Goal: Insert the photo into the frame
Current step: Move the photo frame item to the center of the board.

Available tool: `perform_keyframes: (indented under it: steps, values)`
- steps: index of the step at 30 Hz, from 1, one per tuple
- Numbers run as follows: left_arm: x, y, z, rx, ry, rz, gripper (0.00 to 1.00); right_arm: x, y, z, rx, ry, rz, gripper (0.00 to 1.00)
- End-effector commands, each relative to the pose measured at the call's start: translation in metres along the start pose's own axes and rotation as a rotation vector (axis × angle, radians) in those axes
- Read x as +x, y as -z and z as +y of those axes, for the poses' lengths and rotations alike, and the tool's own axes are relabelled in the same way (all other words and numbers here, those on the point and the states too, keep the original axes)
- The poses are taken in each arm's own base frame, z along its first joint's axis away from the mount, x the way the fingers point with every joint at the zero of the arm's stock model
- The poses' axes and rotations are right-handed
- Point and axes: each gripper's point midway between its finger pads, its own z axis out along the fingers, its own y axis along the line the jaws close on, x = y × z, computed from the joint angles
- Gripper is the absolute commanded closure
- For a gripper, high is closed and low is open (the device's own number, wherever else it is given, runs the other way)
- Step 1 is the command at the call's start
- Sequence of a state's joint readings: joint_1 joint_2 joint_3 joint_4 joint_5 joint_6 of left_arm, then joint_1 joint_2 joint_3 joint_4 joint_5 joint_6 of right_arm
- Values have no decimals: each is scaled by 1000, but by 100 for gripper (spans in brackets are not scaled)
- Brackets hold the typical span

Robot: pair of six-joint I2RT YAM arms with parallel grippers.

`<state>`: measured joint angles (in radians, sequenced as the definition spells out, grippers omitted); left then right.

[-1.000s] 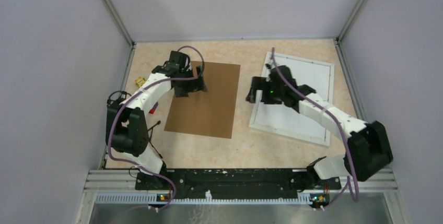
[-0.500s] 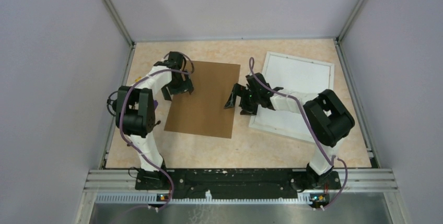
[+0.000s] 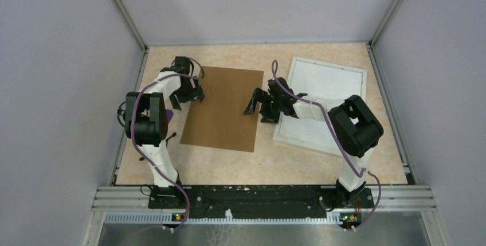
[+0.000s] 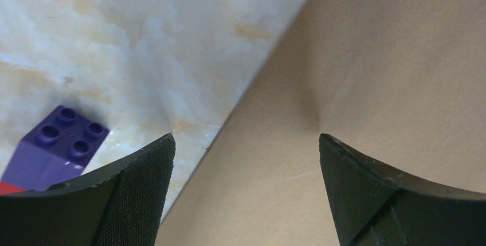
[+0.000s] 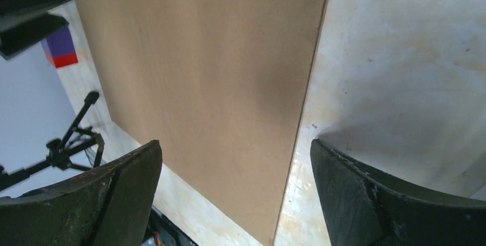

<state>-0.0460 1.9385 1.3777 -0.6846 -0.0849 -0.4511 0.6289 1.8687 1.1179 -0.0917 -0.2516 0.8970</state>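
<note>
Both pairs of jaws hung wide open, empty, over the brown board's (image 3: 223, 108) side edges at centre. The frame (image 3: 338, 82) lay upper right. The photo was unseen, perhaps beneath the board; lifting the board looked the next move.

1. My left hand (image 3: 186, 97) sits at ten o'clock, pointed down, jaws spread wide and empty.
2. My right arm folds back; my right hand (image 3: 259, 110) points toward nine o'clock, jaws wide and empty.
</note>
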Motion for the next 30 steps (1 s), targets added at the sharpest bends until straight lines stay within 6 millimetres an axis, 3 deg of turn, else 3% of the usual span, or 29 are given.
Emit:
perform_keyframes:
  steps: [1,9,12,17,20,27,30]
  values:
    - [12,-14,-10,75,2,57,2,-6,-17,-15,166,-17,-26,1]
    - [48,-14,-41,281,16,207,2,4,-24,-8,162,-22,-5,1]
    - [62,-9,-52,369,34,258,3,-2,-19,10,78,15,-19,1]
    - [87,-2,-62,471,70,322,5,-18,16,61,-102,37,-78,1]
    - [104,4,-69,523,94,363,5,-26,42,77,-143,30,-132,1]
    - [114,18,-80,585,107,357,5,-29,80,91,-186,47,-183,1]
    - [113,23,-83,598,103,349,4,-28,89,84,-146,32,-199,1]
